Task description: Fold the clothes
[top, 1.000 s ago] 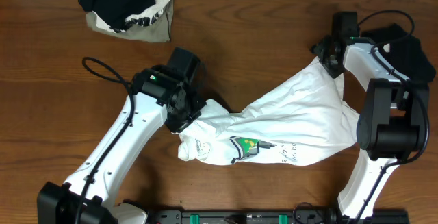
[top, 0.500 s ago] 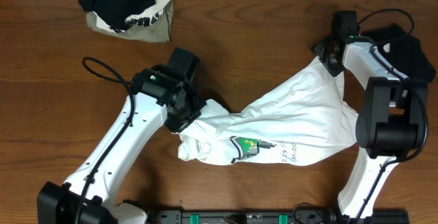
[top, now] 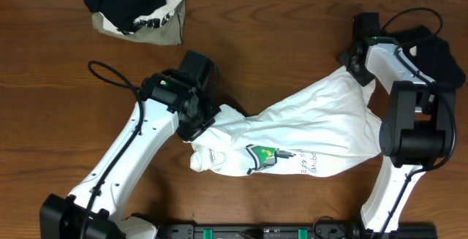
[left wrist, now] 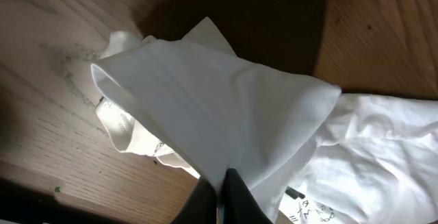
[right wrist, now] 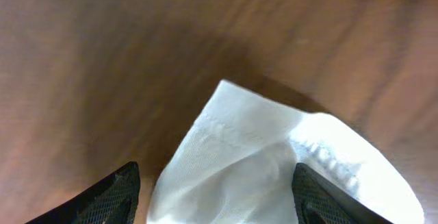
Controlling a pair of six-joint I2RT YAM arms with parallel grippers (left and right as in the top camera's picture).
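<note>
Across the middle of the table (top: 278, 42) we have the white T-shirt (top: 314, 133) lying twisted and bunched, drawn into a diagonal band between our two arms. The left gripper (left wrist: 222, 177) has its fingers pressed together on a raised fold at the shirt's left end. The right gripper (right wrist: 215, 179) stands with its fingers wide apart, and a hemmed corner of the shirt lies between them, unclamped. The main risk, as we judge it, is at that corner: if the right jaws close on the tip alone, the cloth may slip out once we pull. The left pinch seems to gather several layers, so any tug could drag the whole bundle instead of spreading it flat. A dark garment (top: 439, 52) lies just beside the right arm and could snag; the pile of other clothes (top: 135, 5) sits well apart.
</note>
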